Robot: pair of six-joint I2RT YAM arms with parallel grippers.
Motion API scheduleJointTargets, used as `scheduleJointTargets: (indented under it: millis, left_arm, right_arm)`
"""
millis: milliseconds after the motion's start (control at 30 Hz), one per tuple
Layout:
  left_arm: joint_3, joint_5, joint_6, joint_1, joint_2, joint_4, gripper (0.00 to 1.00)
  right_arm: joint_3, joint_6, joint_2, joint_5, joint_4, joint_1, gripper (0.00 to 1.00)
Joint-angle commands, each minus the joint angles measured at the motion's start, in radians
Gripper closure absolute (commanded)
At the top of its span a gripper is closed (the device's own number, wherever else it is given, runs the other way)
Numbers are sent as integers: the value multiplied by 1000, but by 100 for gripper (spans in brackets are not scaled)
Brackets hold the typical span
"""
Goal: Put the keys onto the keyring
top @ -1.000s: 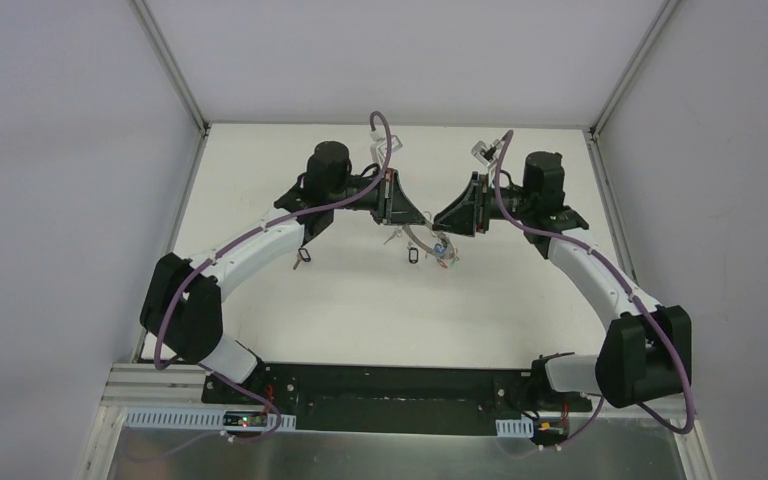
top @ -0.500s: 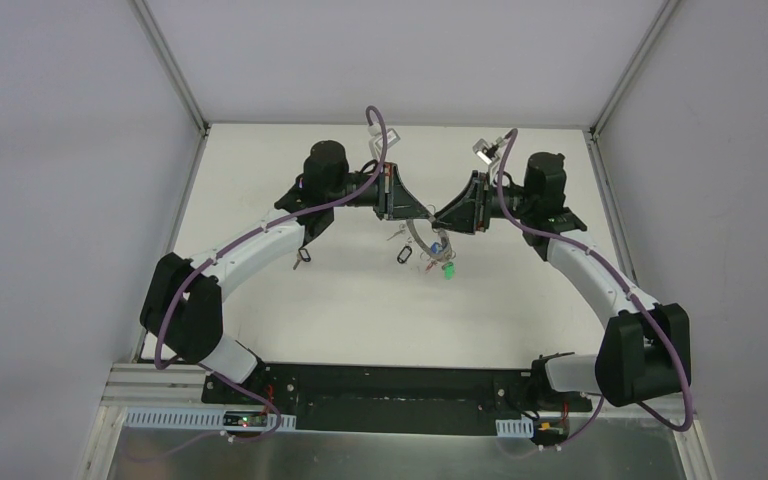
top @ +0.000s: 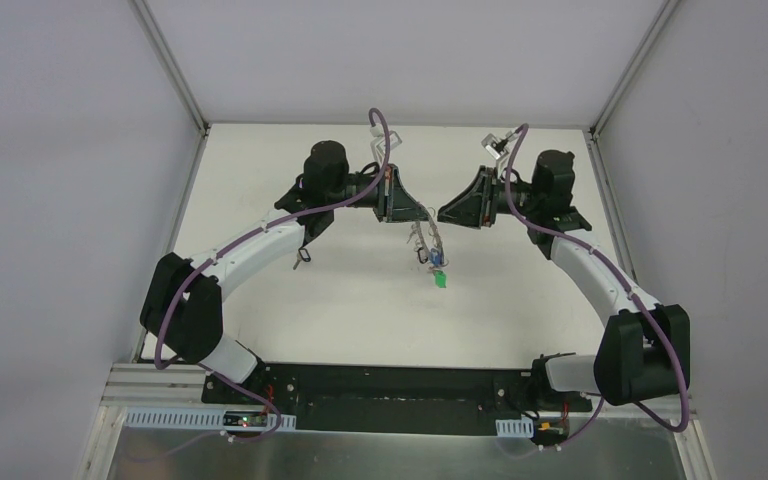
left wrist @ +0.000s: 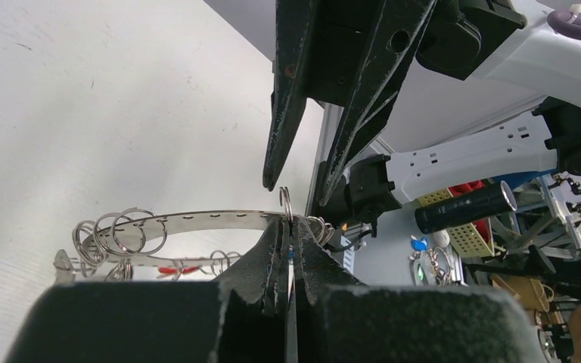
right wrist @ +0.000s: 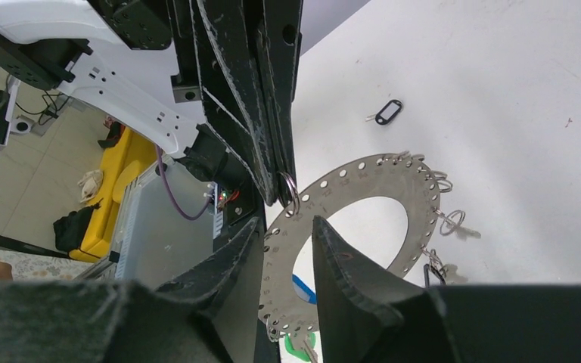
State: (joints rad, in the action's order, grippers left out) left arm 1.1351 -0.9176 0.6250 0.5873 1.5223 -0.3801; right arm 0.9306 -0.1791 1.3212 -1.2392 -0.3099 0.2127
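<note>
Several keys (top: 437, 265) already hang on the keyring (right wrist: 363, 178), pinched mid-air above the table's (top: 360, 300) middle by the closed left gripper (left wrist: 287, 227); the right gripper (right wrist: 287, 221) gapes empty, and 1 black-tagged key (right wrist: 387, 112) lies loose at left.

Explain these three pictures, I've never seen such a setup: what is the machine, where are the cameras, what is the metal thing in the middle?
These are two robot arms bolted at the near edge of a white table. The wide picture looks down from above and behind them. The other two come from a camera on each wrist, with that arm's own fingers at the bottom. The left tool is shut on the edge of the keyring, a flat metal ring pierced with holes. It is held up, with small split rings and coloured tags hanging from it, a green tag lowest. The right tool is open, holds nothing and faces the same spot. One key with a black tag lies loose on the table.
</note>
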Motion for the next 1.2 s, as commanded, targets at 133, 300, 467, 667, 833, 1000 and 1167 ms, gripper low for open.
scheduleJointTargets:
  millis: [133,300,467,667,833,1000,1167]
  left_arm:
    - [7,-46,-28,-2,-22,-54,100]
    - [9,-50,-19,2,-19,-63,100]
    - [8,-51,-16,2,-22,-68,100]
    - [6,-54,-19,2,-15,-70,100]
    - [5,-55,-38,2,-13,-65,100]
    - [34,-58,-196,-1,-38,84,86]
    - [98,-32,-471,-3,-76,330,67]
  right_arm:
    - [-7,-79,12,-39,-152,17,71]
    - [-9,-70,33,-28,-152,42,75]
    - [-8,-62,47,-35,-152,50,84]
    - [-8,-52,37,-42,-152,51,99]
    - [17,-13,18,-42,-90,50,100]
    - [230,521,12,112,579,116,100]
    - [326,757,7,308,809,207,100]
